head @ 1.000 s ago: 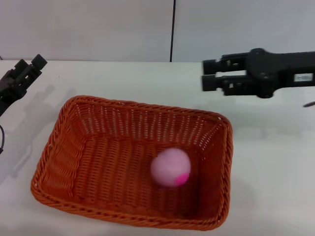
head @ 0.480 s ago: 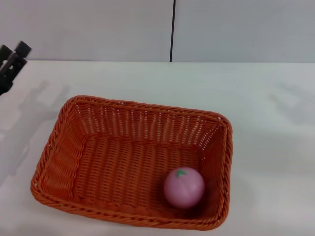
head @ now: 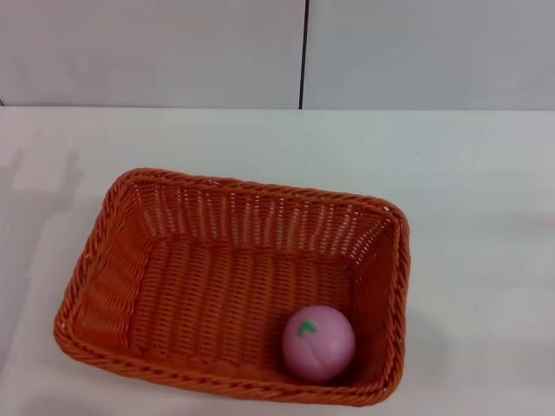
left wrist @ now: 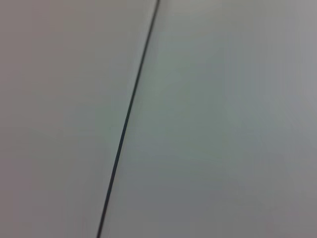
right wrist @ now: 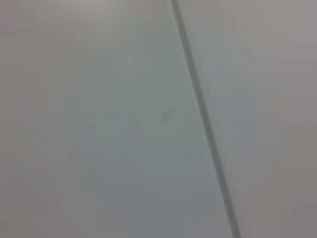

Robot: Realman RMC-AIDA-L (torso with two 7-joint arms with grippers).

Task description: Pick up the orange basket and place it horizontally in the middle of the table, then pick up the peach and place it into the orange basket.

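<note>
the peach [head: 318,342] is seen inside the orange basket [head: 113,251], resting on the woven floor at the near right corner, close against the right wall and the near wall. it is round and pink, with a small green leaf mark facing up. nothing is touching it from above.

the orange basket is set on the white desk [head: 477,217], long side running left to right, slightly turned so that its far right corner sits lower in the head view than its far left corner. it stands upright, opening upward, braided rim unbroken all round. apart from the peach its floor is bare weave. the near rim is close to the lower edge of the head view.

behind the desk a pale wall [head: 156,52] is seen, divided by a dark vertical seam [head: 304,52].

no arm or jaws are found in the head view. both wrist views are filled by a plain pale surface crossed by one dark line [left wrist: 126,119] [right wrist: 205,124]; the state of the jaws, left and right, cannot be told.
</note>
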